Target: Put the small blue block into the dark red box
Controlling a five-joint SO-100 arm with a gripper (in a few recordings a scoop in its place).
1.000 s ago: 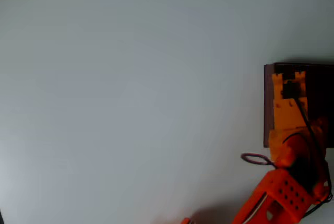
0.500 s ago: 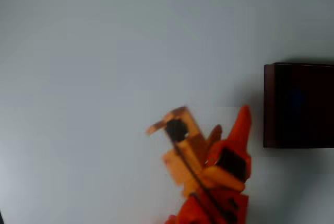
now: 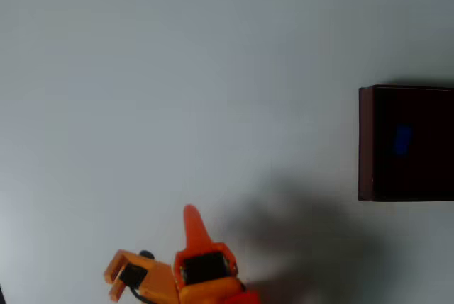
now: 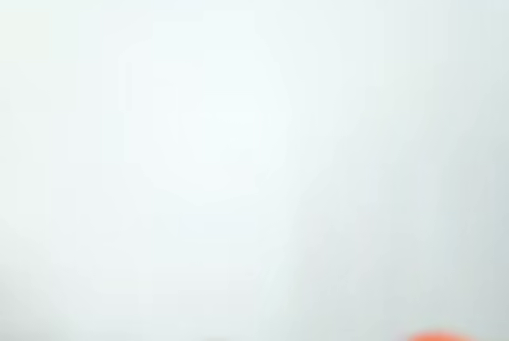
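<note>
With the small blue block (image 3: 403, 138) lying inside the dark red box (image 3: 365, 144), well off to the right of the tool (image 3: 117, 276), whose jaws stand apart and empty, placement looks done, so only parking above the counter (image 3: 177, 91) remains.

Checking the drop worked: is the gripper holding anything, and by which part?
Nothing: the gripper is away at the lower left, and the small blue block lies inside the dark red box.
</note>
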